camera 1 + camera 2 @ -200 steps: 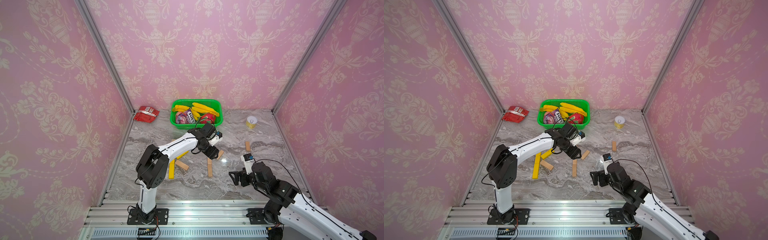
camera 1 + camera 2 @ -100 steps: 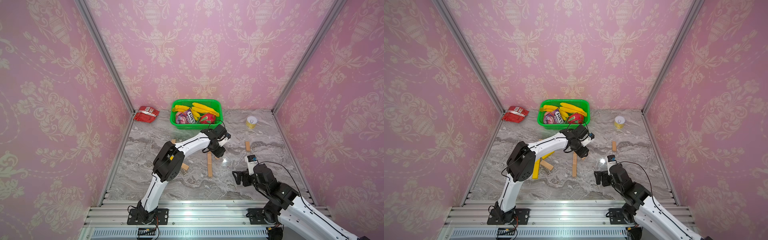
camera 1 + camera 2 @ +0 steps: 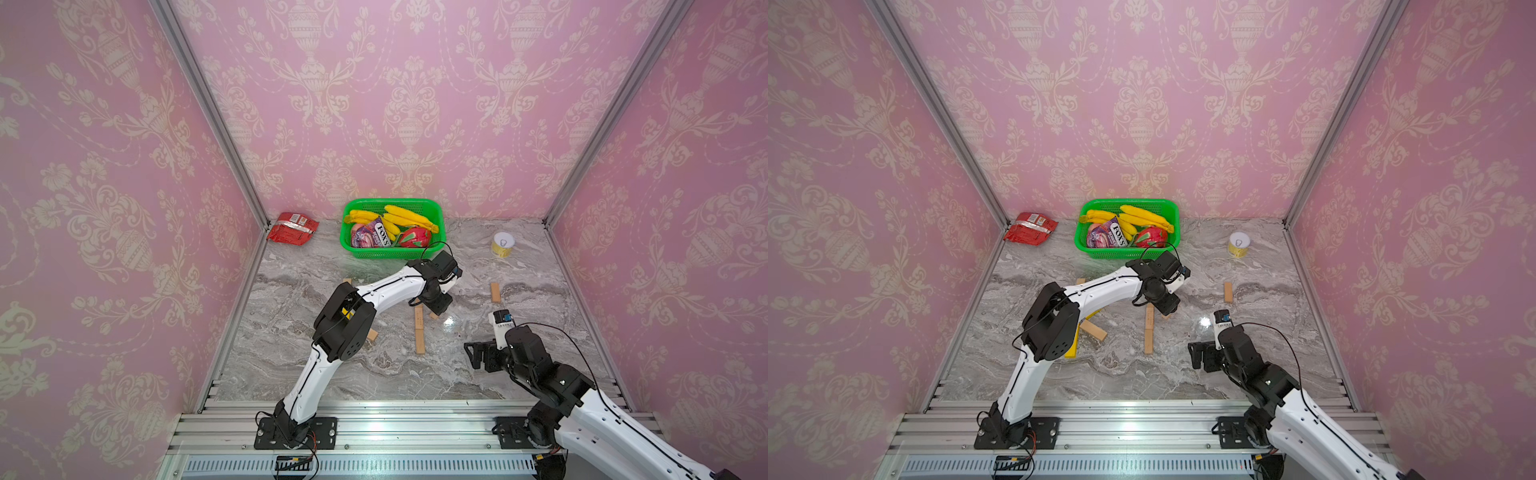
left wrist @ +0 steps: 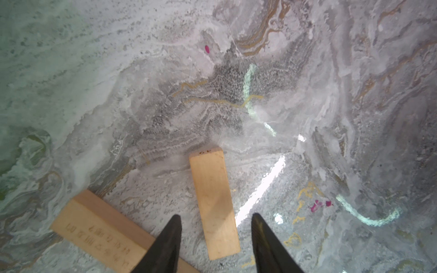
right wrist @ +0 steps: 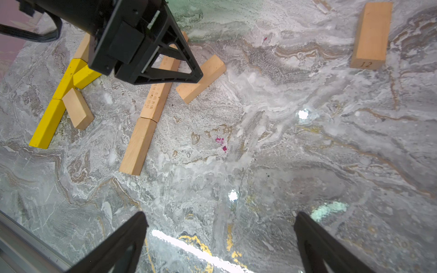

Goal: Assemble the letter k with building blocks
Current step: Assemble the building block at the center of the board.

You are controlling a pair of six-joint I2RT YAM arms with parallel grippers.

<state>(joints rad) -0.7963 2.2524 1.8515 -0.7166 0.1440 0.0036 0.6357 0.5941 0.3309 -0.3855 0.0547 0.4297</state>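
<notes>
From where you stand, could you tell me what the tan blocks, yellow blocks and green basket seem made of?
The tan blocks look like bare wood: matte faces, faint grain, a number stamped on one end. The yellow blocks are probably the same wood under opaque paint; no grain shows. The green basket appears to be moulded plastic, with a perforated mesh wall.

Both arms are white shells with chunky black joints, left arm (image 3: 386,286) mid-frame, right arm (image 3: 615,428) lower right. Thin black cables (image 3: 432,249) loop off the wrists. The left pincer (image 4: 216,215) has pointy black fingers (image 4: 165,245).
</notes>
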